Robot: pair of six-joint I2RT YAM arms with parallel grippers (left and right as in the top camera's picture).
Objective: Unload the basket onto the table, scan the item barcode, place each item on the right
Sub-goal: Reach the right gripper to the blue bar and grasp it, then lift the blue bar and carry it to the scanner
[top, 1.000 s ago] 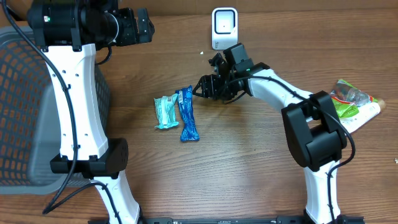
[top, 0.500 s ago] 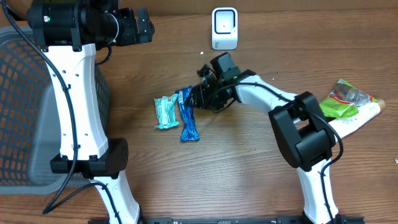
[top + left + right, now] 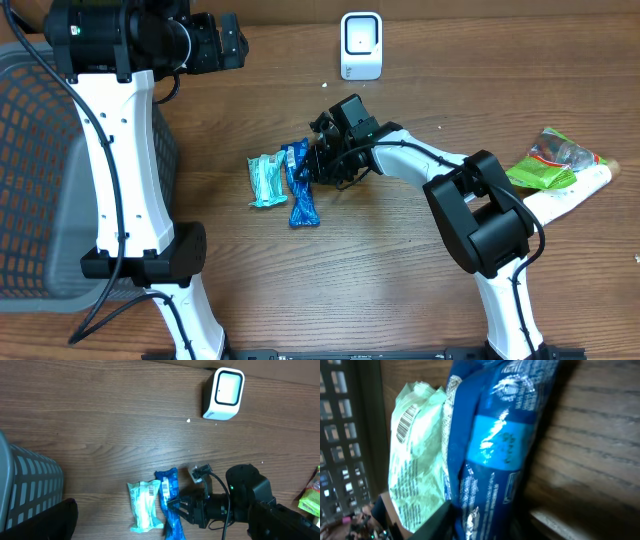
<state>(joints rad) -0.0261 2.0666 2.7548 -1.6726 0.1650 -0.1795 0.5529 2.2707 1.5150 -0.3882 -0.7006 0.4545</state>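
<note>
Jaws of the right gripper (image 3: 318, 160) stand apart on either side of the upper end of the blue packet (image 3: 302, 190); the wrist view shows one dark finger (image 3: 434, 521) wedged between this packet and its neighbour, but whether the pair actually presses on the wrapper cannot be told. Jaws of the left gripper (image 3: 232, 40) are spread wide with nothing between them, raised near the far edge.

Wooden table (image 3: 400, 300): carries every item listed below.

Grey mesh basket (image 3: 40, 180): at the left edge, behind the left arm's white column.

Green bag (image 3: 555, 160): at the far right edge, lying on a pale flat object (image 3: 580, 188) whose kind is unclear.

White scanner (image 3: 361, 42): upright at the far middle of the table, well apart from the packets, its window facing up.

Blue packet: lies flat near the table's middle, long axis running front to back, a barcode label visible near its upper end in the left wrist view.

Pale green packet (image 3: 265, 180): lies touching the blue packet along its left side; shorter, with a barcode on its upper face.

White crumb (image 3: 325, 84): on bare wood between scanner and packets.
</note>
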